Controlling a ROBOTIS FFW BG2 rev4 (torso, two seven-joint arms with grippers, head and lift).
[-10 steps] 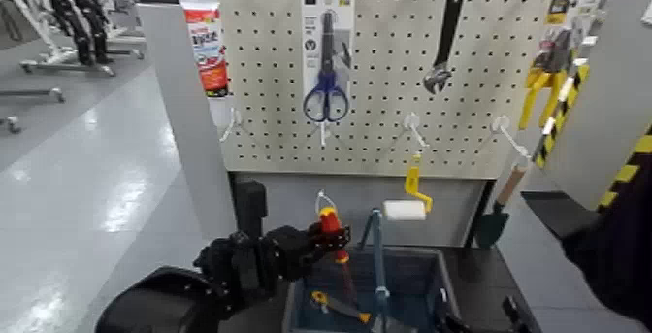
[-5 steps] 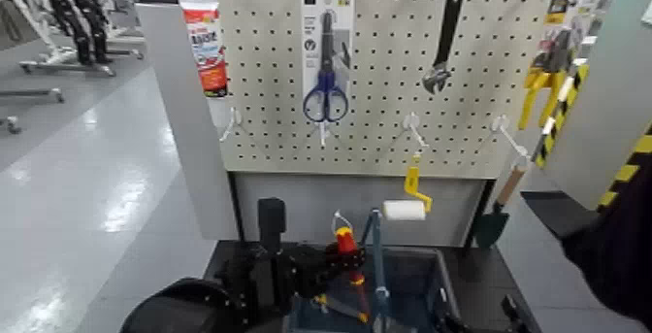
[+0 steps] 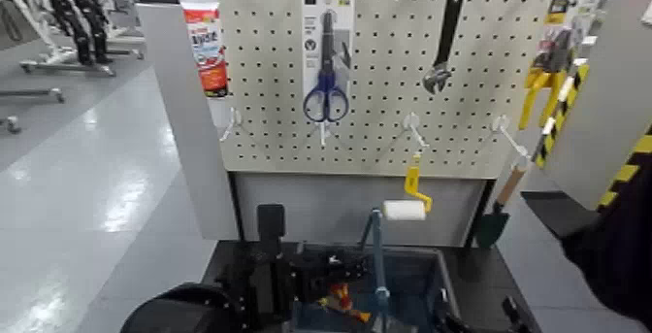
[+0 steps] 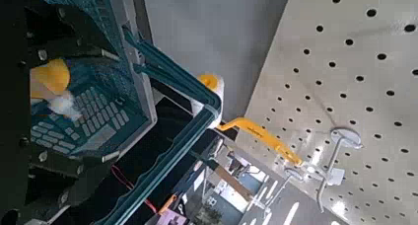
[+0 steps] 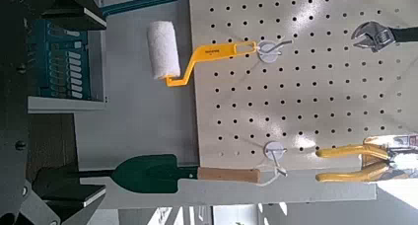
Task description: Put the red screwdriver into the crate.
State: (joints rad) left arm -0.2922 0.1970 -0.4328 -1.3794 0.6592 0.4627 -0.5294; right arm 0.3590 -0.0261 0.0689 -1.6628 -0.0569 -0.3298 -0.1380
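The crate (image 3: pixel 419 271) is a dark blue-grey bin at the bottom centre of the head view, with an upright handle bar (image 3: pixel 375 254). My left gripper (image 3: pixel 333 267) reaches over the crate's left rim and is opening to let go of the red screwdriver (image 3: pixel 340 292), whose red part is inside the crate. In the left wrist view the screwdriver's yellow band (image 4: pixel 49 77) and a white tag sit between my dark fingers above the crate's mesh wall (image 4: pixel 104 112). My right gripper (image 3: pixel 448 321) rests low at the crate's right side.
A pegboard (image 3: pixel 388 84) stands behind the crate with scissors (image 3: pixel 326 65), a wrench (image 3: pixel 443 41), a yellow-handled paint roller (image 3: pixel 406 209), a trowel (image 3: pixel 497 216) and yellow pliers (image 3: pixel 539 89). A yellow-handled tool (image 3: pixel 355 314) lies in the crate. A grey post (image 3: pixel 189 114) is at the left.
My left gripper has moved right and down over the crate's rim. The red screwdriver went from above the rim to down inside the crate.
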